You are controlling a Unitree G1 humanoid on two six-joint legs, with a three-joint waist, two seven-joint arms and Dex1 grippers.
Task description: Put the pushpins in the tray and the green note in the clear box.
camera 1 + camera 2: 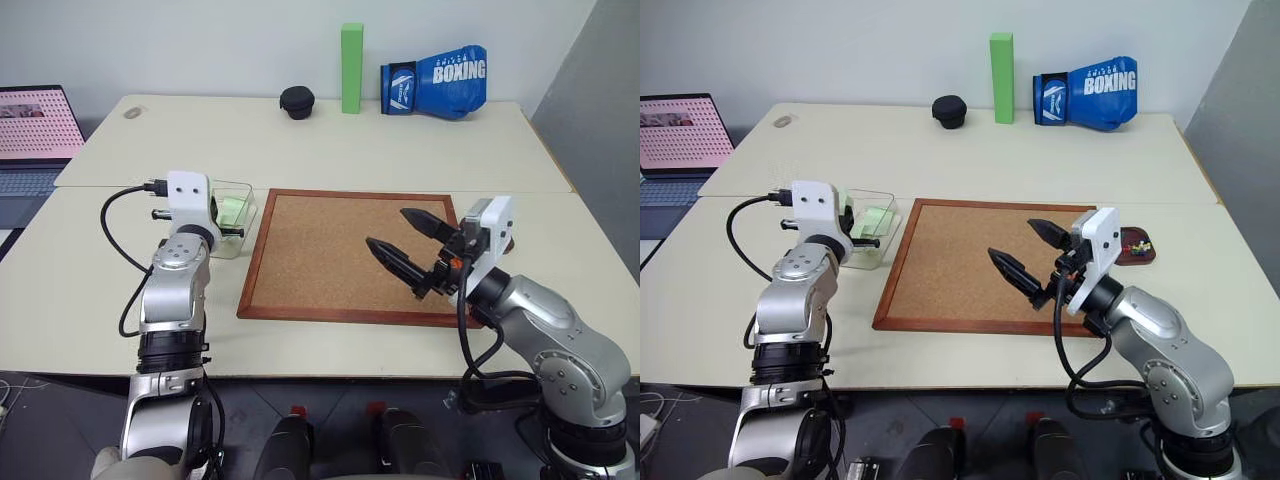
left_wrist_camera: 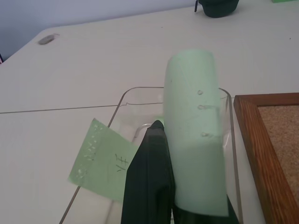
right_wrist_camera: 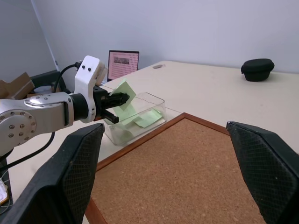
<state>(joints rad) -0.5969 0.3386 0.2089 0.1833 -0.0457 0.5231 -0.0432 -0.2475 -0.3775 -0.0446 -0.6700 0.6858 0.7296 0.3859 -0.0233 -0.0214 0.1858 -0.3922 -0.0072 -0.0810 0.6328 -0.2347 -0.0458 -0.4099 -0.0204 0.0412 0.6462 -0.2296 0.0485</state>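
Observation:
My left gripper (image 3: 119, 98) is shut on the green note (image 2: 194, 130), a pale curled slip held just above the clear box (image 3: 156, 100) at the corkboard's left edge. Another pale green slip (image 2: 103, 158) lies inside the box. My right gripper (image 1: 1011, 238) hangs open and empty over the right half of the corkboard. The tray (image 1: 1143, 256), a small dark reddish dish, sits on the table just right of the corkboard, behind my right wrist. Tiny coloured pushpins (image 1: 1132, 242) lie in it.
The wood-framed corkboard (image 1: 330, 250) lies at mid-table. At the back stand a tall green block (image 1: 352, 68), a blue boxing glove (image 1: 435, 80) and a small black case (image 1: 296, 101). A laptop (image 1: 35, 130) sits at the far left.

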